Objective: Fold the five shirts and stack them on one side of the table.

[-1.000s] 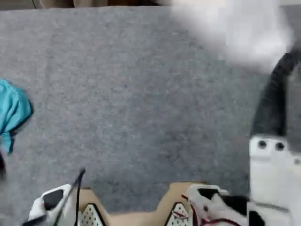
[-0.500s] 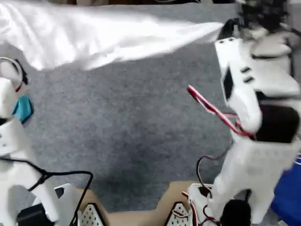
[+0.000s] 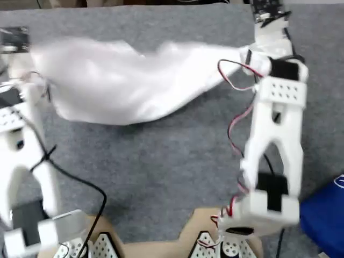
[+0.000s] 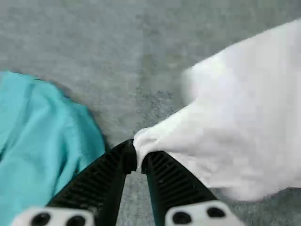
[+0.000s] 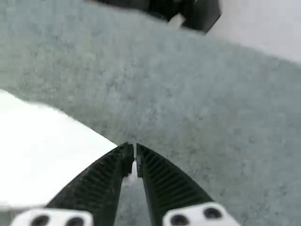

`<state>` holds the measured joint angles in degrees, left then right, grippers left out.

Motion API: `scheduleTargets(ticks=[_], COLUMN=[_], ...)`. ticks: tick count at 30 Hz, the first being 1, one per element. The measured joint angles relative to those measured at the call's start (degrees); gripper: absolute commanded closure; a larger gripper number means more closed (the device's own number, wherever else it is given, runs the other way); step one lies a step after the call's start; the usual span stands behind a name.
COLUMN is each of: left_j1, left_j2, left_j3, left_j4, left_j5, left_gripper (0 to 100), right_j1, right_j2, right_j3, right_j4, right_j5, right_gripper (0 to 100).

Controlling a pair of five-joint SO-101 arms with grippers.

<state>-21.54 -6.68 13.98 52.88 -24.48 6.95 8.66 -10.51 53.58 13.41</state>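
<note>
A white shirt [image 3: 129, 80] hangs stretched between my two arms over the far half of the grey table [image 3: 161, 172]. My left gripper [image 4: 138, 159] is shut on one corner of the white shirt [image 4: 235, 122], at the table's left side [image 3: 28, 67]. My right gripper [image 5: 134, 164] is shut on the opposite edge of the white shirt [image 5: 42, 150], at the far right [image 3: 243, 55]. A teal shirt [image 4: 37, 141] lies crumpled on the table just beside and below the left gripper.
A blue shirt [image 3: 325, 215] lies at the front right corner. The arm bases and a cardboard sheet [image 3: 161, 244] line the front edge. A dark object [image 5: 183, 12] sits beyond the table's far edge. Bare grey surface lies under and in front of the white shirt.
The white shirt has come down from the far edge toward the table's middle and sags more. Both arms moved with it, the right one swinging inward.
</note>
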Motion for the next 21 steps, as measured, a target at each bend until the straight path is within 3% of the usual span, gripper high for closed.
scheduleTargets(ticks=[3, 9, 13, 16, 21], left_j1=[1.14, 1.32, 1.76, 3.25, 7.65], left_j2=[9.32, 21.89, 28.66, 34.2, 41.14], left_j3=[-7.65, -35.87, -54.68, -65.58, -81.76], left_j4=[3.34, 25.05, 34.9, 35.52, 30.24], left_j5=[-0.62, 0.09, 2.2, 5.89, 14.07], left_gripper=[98, 98, 98, 98, 98], right_j1=[-0.26, -2.02, -2.02, -3.69, -6.68], right_j2=[8.26, 18.99, 25.85, 32.0, 36.66], right_j3=[-10.11, -37.54, -53.27, -59.87, -70.95], right_j4=[6.33, 24.97, 32.18, 31.56, 22.07], right_j5=[0.0, 0.0, 0.0, 0.0, -0.18], right_gripper=[99.4, 99.4, 99.4, 99.5, 99.5])
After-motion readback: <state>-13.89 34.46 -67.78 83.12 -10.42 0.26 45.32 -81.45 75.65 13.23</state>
